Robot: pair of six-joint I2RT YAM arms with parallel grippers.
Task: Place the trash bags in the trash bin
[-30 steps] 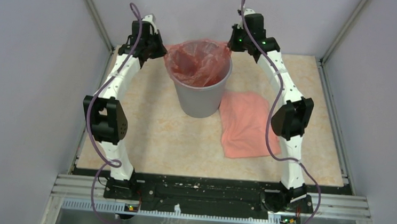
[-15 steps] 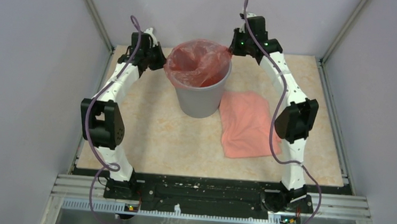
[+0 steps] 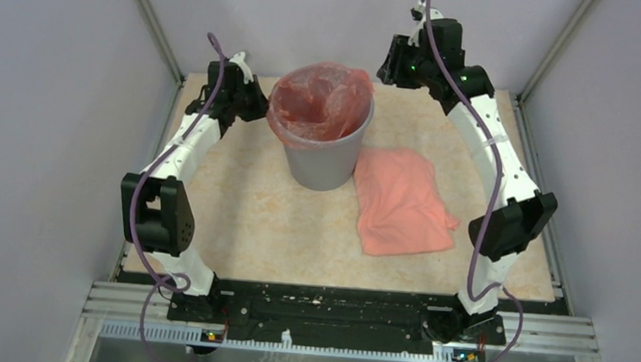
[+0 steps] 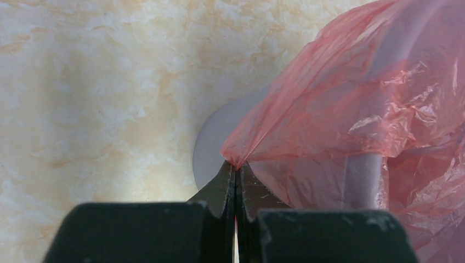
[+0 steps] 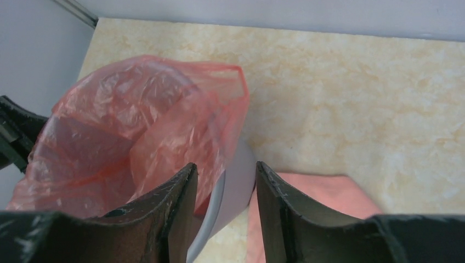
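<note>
The grey trash bin (image 3: 323,160) stands at the back middle of the table. One red trash bag (image 3: 319,103) sits in its mouth, with film draped over the rim. My left gripper (image 3: 258,107) is at the bin's left rim, shut on a pinch of this bag's edge (image 4: 236,161), stretched taut outside the bin wall (image 4: 211,148). My right gripper (image 3: 388,70) is open and empty, raised above the bin's right rim (image 5: 236,181). The bag (image 5: 126,131) lies below its fingers. A second trash bag (image 3: 402,200) lies flat on the table right of the bin; it also shows in the right wrist view (image 5: 323,203).
The table has a marbled beige top (image 3: 245,218) enclosed by grey walls with metal frame posts (image 3: 152,21). The black base rail (image 3: 324,311) runs along the near edge. The right arm's elbow (image 3: 512,226) hangs over the table's right side.
My right gripper has drawn up and to the right, away from the bag's rim, and its elbow has swung outward. My left gripper has pulled the bag's edge slightly toward the near edge and down.
</note>
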